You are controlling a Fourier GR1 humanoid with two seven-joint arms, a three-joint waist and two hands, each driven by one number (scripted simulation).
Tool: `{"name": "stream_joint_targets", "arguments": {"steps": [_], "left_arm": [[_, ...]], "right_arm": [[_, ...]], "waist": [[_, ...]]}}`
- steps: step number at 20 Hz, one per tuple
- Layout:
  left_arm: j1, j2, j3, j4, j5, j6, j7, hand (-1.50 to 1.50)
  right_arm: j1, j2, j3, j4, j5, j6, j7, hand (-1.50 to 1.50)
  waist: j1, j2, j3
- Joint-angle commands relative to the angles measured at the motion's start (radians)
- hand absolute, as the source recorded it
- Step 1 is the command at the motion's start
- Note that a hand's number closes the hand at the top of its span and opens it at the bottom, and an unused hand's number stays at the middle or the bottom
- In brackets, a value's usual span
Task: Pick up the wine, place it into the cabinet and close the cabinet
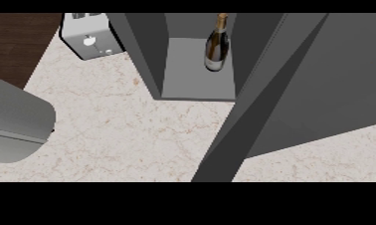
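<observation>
Closing comes next, I judge: wine (216, 45) stands upright inside the cabinet (198, 82); swing the open door (294, 94) fully shut without knocking it; neither hand is in view, so I cannot tell their state

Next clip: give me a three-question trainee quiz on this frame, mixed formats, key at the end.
1. True or false: the wine stands upright inside the cabinet.
2. The cabinet door is: A) open, B) shut.
3. What sits on the counter left of the cabinet?

Key: 1 true. 2 A. 3 a toaster.
</observation>
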Motion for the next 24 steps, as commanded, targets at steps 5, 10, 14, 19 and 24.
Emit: {"name": "stream_joint_targets", "arguments": {"steps": [5,10,14,19,24], "left_arm": [[0.095,0.022,0.204,0.032,0.089,-0.18,0.01,-1.5],[0.164,0.004,0.249,0.026,0.095,-0.265,0.028,-1.5],[0.167,0.016,0.327,-0.001,0.149,-0.291,0.091,-1.5],[0.108,0.007,0.358,0.065,0.171,-0.335,0.145,-1.5],[0.119,-0.01,0.397,0.005,0.172,-0.324,0.214,-1.5]], "right_arm": [[-0.324,0.014,0.121,0.213,0.128,-0.282,0.003,1.5],[-0.546,0.014,0.071,0.358,0.095,-0.425,0.042,1.5],[-0.684,0.014,-0.088,0.522,0.012,-0.4,-0.011,1.5],[-0.8,0.014,-0.18,0.73,-0.026,-0.379,-0.101,1.5],[-0.781,-0.019,-0.268,0.843,0.019,-0.287,-0.223,1.5]], "waist": [[0.002,0.005,0.001],[0.008,0.005,0.001],[0.01,0.008,0.002],[-0.002,0.011,0.002],[-0.01,0.01,0.003]]}}
